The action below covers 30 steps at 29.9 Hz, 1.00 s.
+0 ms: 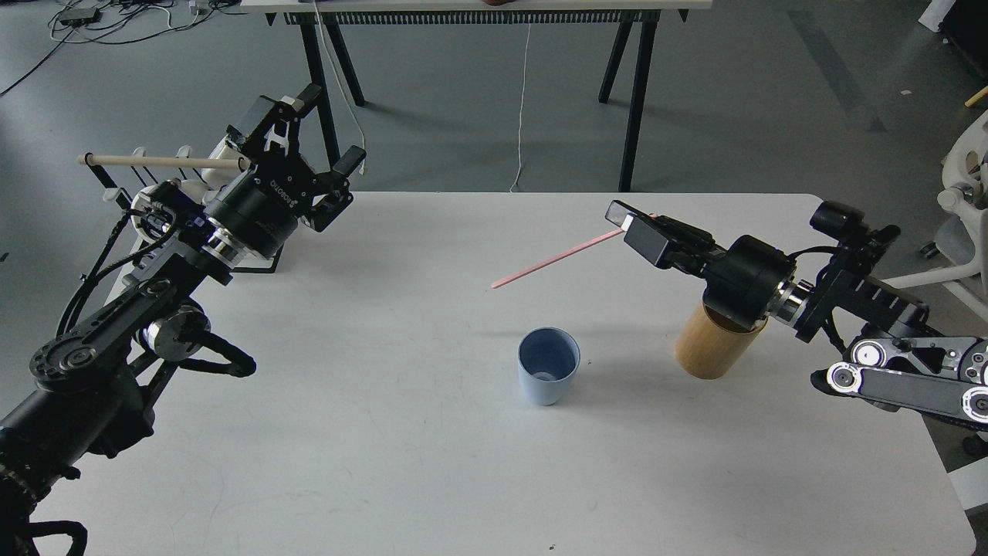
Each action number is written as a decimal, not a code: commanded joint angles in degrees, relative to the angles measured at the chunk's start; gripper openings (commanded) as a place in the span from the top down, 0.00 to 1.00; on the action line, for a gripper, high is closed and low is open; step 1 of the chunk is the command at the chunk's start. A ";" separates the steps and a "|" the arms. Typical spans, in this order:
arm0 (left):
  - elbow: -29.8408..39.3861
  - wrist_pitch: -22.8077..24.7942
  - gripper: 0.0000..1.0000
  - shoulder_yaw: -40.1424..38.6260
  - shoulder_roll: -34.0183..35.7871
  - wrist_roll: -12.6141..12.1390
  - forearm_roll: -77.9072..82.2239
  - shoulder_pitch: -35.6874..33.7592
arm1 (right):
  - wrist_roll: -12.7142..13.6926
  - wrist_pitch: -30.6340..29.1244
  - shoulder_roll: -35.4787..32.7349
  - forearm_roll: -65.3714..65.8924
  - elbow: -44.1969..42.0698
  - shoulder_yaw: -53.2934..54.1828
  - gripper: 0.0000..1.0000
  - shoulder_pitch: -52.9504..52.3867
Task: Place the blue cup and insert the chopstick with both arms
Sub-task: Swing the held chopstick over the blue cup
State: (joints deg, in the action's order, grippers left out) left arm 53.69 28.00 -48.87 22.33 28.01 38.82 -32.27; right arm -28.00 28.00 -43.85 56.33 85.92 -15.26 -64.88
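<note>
Only one bit of writing reads: "ROBOTIQ", upside down on the body of the left gripper [323, 147]. Nothing legible on the right gripper [627, 220], cup or holder.

Chopstick [557, 259]: one pink stick, long axis running diagonal, low end pointing left and toward the robot, high end at the right gripper. It is off the table, slanting down to the left; its free tip hangs above the table behind the cup. Right gripper is closed on the stick's upper end, fingers pressed together and pointing left.

Cup [548, 375]: one, pale blue, upright, mouth up, standing on the white table [432, 479] near the middle, a bit right of centre. Something small and pale shows at its bottom, cannot tell what. It is well apart from both grippers, and the stick tip is behind it, not over the mouth.

Holder [714, 344]: one tan bamboo cylinder, upright, right of the cup, partly hidden by the right wrist above it.

Left gripper: spread wide, holding nothing, raised over the table's far left corner, well away from the cup.

Rack [147, 197]: one black wire rack behind the left arm, with one pale dowel [158, 161] lying horizontal. White shapes on it, mostly hidden.

Arms: two, black, one from each side.

Second table [478, 9] at the far edge, black legs.
</note>
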 commanded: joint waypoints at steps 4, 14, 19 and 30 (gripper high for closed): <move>0.01 0.00 0.02 0.00 -0.27 -0.01 0.02 0.28 | 0.00 0.00 -4.40 0.54 3.54 -3.37 0.99 -4.20; 0.01 0.00 0.02 0.09 -0.44 -0.01 0.02 0.28 | 0.00 0.00 -13.89 6.24 8.56 -4.34 0.99 -6.22; -0.34 0.00 0.02 0.09 -0.53 -0.01 0.02 0.28 | 0.00 0.00 -14.77 8.09 9.62 -7.24 0.99 -6.22; -0.87 0.00 0.02 0.09 -1.24 -0.01 0.02 0.28 | 0.00 0.00 -13.28 8.45 10.59 -8.74 0.99 -6.31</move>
State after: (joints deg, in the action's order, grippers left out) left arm 52.83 28.00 -48.78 21.13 28.01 38.87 -31.98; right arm -28.00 28.00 -57.92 64.68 96.55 -23.83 -71.27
